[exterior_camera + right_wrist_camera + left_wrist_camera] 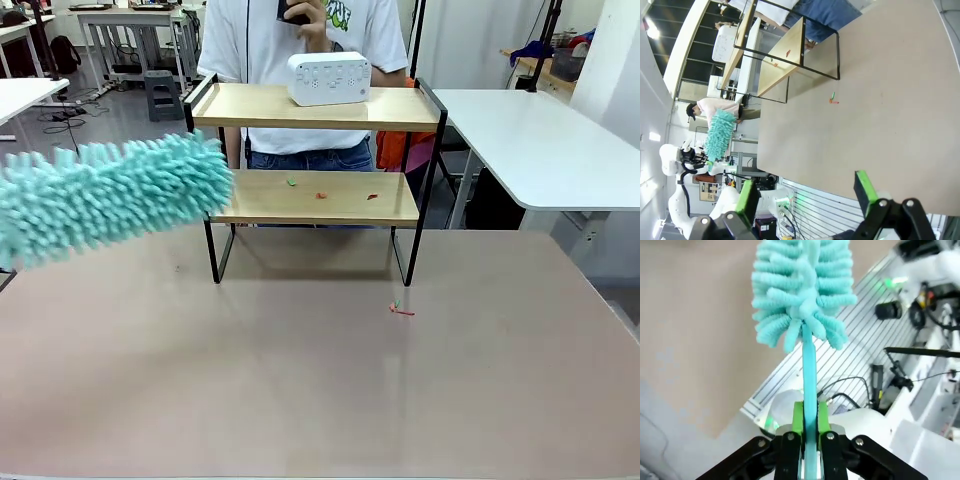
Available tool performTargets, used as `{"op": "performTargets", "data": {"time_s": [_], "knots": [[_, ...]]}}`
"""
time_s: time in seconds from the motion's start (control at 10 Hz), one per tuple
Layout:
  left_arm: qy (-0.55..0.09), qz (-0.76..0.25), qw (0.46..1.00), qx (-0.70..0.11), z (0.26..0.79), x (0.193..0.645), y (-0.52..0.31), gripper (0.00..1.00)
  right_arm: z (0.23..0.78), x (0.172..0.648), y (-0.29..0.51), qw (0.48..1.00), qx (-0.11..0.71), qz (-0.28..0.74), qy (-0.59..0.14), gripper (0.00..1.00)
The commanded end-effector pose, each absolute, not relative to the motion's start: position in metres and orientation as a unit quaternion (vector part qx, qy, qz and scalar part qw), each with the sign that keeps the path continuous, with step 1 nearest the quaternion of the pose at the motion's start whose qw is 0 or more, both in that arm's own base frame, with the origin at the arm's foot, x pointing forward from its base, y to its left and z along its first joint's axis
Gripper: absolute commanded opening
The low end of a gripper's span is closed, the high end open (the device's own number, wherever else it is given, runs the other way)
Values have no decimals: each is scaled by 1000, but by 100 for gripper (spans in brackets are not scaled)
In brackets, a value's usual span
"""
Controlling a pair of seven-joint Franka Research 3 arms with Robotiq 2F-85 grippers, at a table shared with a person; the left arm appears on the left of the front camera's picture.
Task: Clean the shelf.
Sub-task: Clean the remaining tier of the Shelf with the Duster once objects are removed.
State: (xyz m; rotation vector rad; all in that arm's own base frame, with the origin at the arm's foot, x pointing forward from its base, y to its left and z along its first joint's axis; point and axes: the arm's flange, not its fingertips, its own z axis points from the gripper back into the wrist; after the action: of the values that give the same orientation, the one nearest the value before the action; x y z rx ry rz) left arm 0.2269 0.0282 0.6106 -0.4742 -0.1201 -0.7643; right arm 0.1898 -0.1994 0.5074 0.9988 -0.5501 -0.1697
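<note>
Left fingers [798, 421] are clamped on the thin teal handle [810, 365] of a fluffy duster [110, 200]. Its head hangs above the counter [300, 400] at the left end of the shelf [262, 205]. The duster's long axis runs roughly along the boards, its tip rising a little toward the gap between the two tiers. Whether the tip touches the black frame cannot be told. Three small scraps [322, 195] lie on the lower board, to the right of the tip, so the sweep likely has to carry rightward along that board. A white boxy device [329, 78] sits on the upper board, and another scrap [401, 311] lies on the counter by the front right leg. Right fingers [866, 186] stand spread wide and empty, well back from the shelf, so the left arm is the nearer one.
</note>
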Motion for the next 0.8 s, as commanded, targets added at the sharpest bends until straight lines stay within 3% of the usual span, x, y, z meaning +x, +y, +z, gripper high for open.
{"op": "performTargets", "data": {"time_s": [0.0, 0.2, 0.4, 0.5, 0.7], "knots": [[-37, -364, 908, -205, 596, 254, -17, 12, 509, 192, -200, 833, 476, -71, -272, 100], [-26, -328, 926, -187, 581, 274, -61, 12, 509, 192, -200, 833, 476, -71, -272, 100], [-74, -203, 946, -242, 574, 300, -89, 12, 509, 192, -200, 833, 476, -71, -272, 100], [-22, -330, 924, -191, 574, 279, -68, 12, 509, 192, -200, 833, 476, -71, -272, 100], [-22, -330, 924, -191, 574, 279, -68, 12, 509, 192, -200, 833, 476, -71, -272, 100]]}}
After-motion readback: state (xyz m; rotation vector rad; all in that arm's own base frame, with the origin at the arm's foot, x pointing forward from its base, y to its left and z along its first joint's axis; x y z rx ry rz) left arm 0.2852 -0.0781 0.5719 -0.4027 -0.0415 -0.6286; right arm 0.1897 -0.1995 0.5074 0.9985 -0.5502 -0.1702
